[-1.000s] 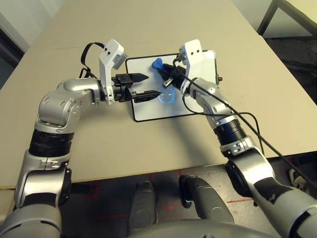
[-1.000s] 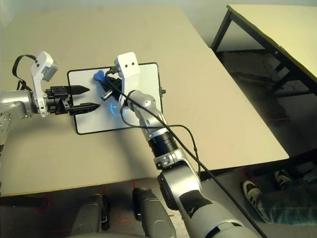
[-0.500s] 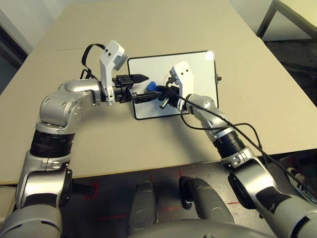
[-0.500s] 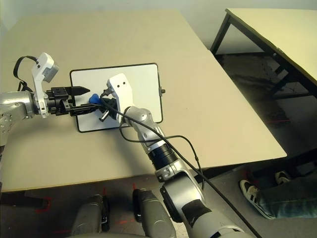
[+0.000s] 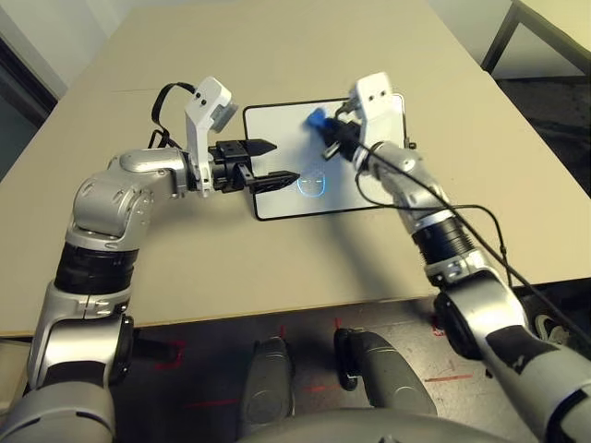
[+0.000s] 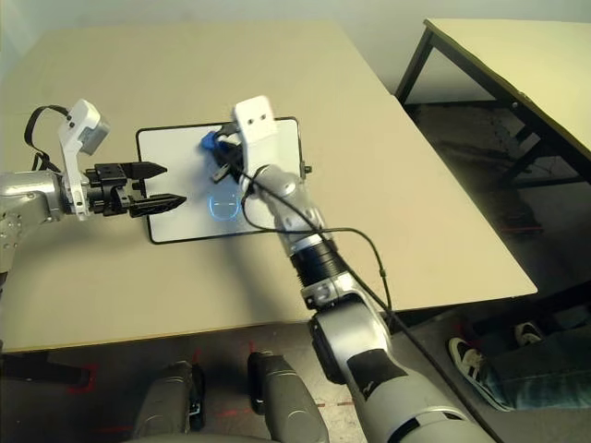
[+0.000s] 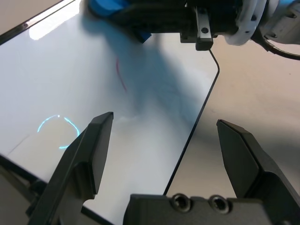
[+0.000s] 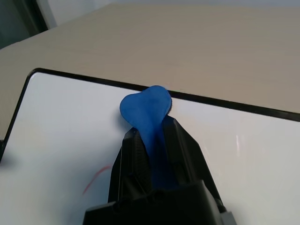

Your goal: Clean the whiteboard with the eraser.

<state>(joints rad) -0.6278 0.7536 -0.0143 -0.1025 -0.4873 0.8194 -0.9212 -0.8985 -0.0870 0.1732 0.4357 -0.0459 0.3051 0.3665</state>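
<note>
Swept back to the far edge, blue eraser (image 8: 146, 108) bends against whiteboard (image 5: 277, 198).

One whiteboard (image 5: 323, 161) is counted on the near table (image 5: 277, 55), and one blue eraser (image 5: 317, 118) over it. One short red mark (image 7: 121, 75) and one bluish ring glare (image 5: 312, 183) are seen on the board. Two grippers are counted, the left gripper (image 5: 277, 159) and the right gripper (image 8: 154, 154). A second table (image 6: 517, 65) is seen further right, and one person's shoes (image 6: 476, 355) on the floor.
</note>
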